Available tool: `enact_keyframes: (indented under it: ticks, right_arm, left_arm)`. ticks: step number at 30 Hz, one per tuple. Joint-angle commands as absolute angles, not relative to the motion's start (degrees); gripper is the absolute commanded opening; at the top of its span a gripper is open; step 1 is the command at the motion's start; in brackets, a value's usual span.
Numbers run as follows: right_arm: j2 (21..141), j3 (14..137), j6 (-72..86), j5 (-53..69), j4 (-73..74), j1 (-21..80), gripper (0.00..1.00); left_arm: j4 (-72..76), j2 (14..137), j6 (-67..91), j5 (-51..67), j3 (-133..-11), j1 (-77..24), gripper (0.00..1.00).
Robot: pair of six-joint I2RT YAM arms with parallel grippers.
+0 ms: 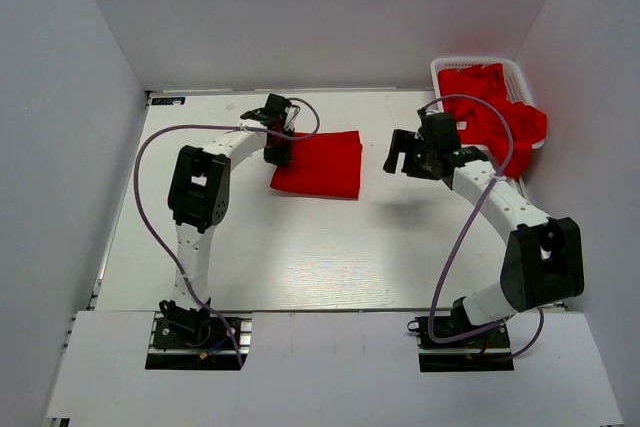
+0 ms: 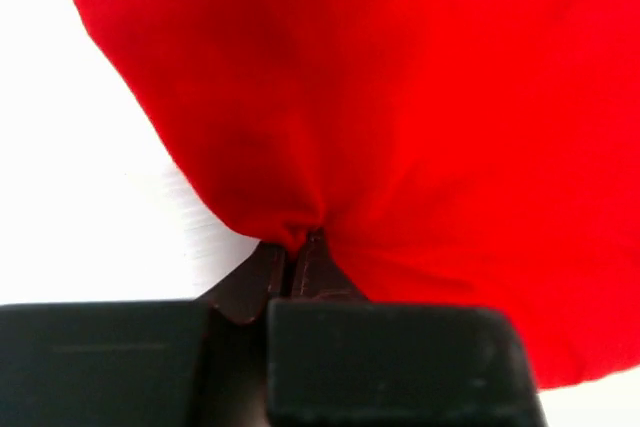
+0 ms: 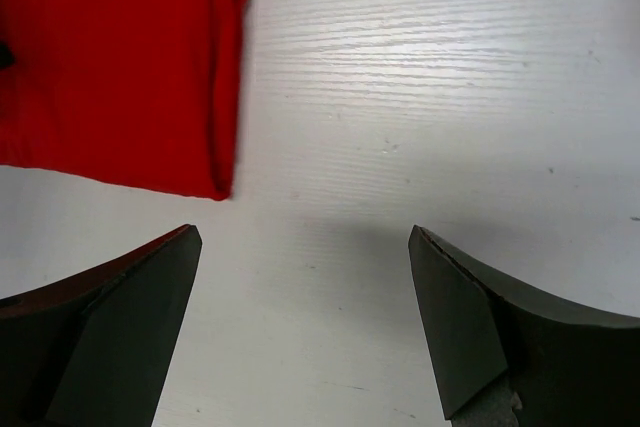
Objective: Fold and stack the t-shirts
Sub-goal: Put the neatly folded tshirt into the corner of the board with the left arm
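White tabletop [image 1: 300, 257], task barely begun: left gripper [image 2: 300, 252] pinches the left edge of one folded red t-shirt [image 1: 325, 165] lying mid-table; right gripper [image 3: 305, 247] hangs wide open over bare surface beside it; far right, unfolded t-shirts [image 1: 500, 112] overflow a white basket [image 1: 440, 67], apparently awaiting folding.

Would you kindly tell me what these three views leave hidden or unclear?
- Top view: how many t-shirts lie heaped in the white basket; they overlap, and a cable crosses them.
- Top view: the left gripper's fingertips, covered by its own wrist.
- Left wrist view: the folded t-shirt overruns the frame edges.
- Right wrist view: only its corner shows.
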State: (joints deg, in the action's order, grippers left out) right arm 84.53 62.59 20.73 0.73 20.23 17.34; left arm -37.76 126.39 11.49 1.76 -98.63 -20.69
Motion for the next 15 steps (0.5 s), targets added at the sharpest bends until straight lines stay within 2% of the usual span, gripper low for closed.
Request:
enact_keyframes:
  ticks: [1, 4, 8, 15]
  right_arm:
    - [81.57, 61.61, 20.39, -3.78, 20.21, 16.96, 0.90]
    - [80.16, 61.43, 19.87, -4.83, 20.65, 16.79, 0.90]
    - [79.54, 62.14, 19.78, -6.06, 21.89, 16.79, 0.90]
    - [81.65, 66.00, 18.46, -6.24, 22.76, 16.70, 0.90]
  left_arm:
    - [-44.20, 129.46, 10.20, -7.55, -100.98, -20.65, 0.00]
    - [-44.13, 130.08, 10.20, -4.93, -101.51, -17.59, 0.00]
    - [-42.54, 127.18, 7.48, -11.32, -103.18, -15.65, 0.00]
    - [-43.15, 128.23, -0.08, -18.89, -113.27, -9.85, 0.00]
